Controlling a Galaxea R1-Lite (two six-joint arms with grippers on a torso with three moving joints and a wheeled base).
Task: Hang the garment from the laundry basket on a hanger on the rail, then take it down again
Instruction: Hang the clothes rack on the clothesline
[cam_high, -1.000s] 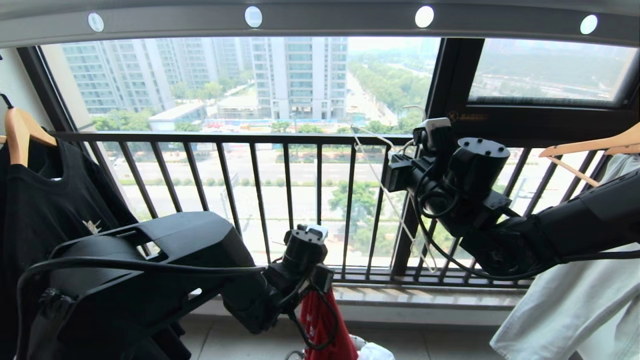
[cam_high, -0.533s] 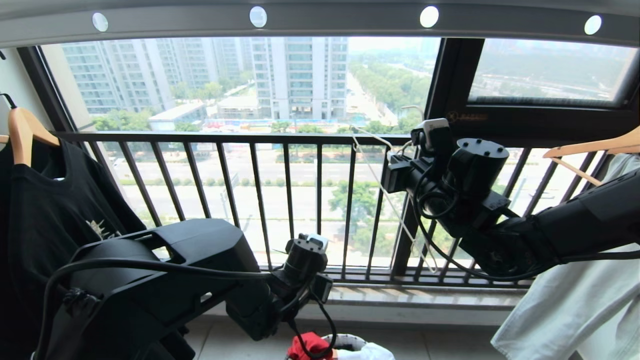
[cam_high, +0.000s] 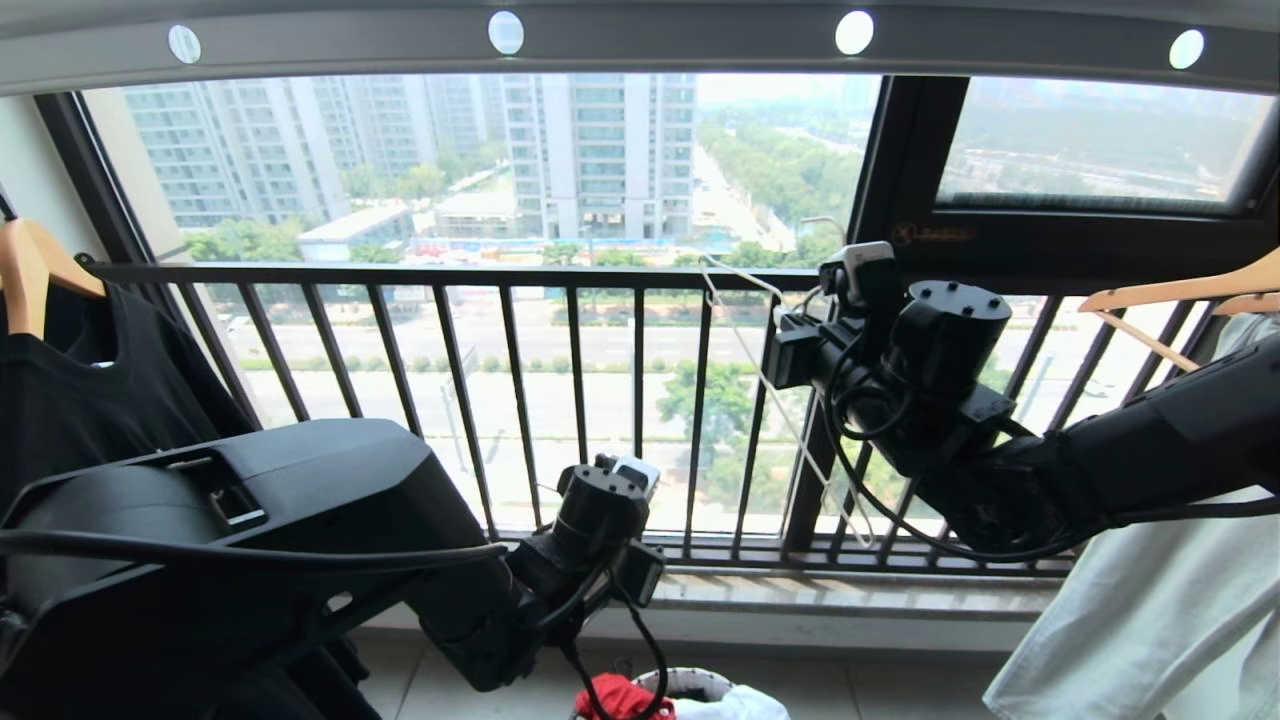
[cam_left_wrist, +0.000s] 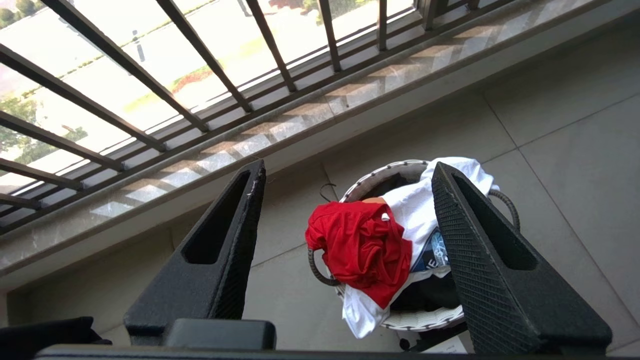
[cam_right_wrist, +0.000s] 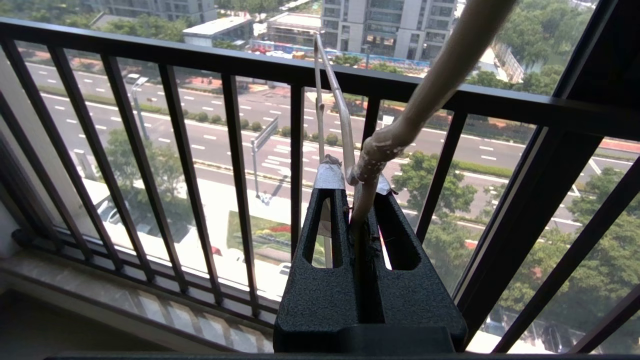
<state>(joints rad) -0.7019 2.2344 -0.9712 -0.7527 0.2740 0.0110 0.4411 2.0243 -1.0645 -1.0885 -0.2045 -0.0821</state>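
So the red garment is lying bunched up on top of the laundry basket, draping over its rim on the left side, with a white garment piled right beside and partly under it. The basket is sitting on the tiled floor just below the railing's sill.

The left gripper is hanging above the basket with its fingers spread wide and nothing between them; the shirt is lying well apart from them down below.

The right gripper is sitting up at the railing's top bar, clamping tight on the neck of the thin white hanger, fingers nearly together around the wire. The hanger is bare, its wire frame angling down in front of the bars.

A black T-shirt on a wooden hanger is hanging off to the left of the railing. The rail with its round holes is running overhead, above the railing.
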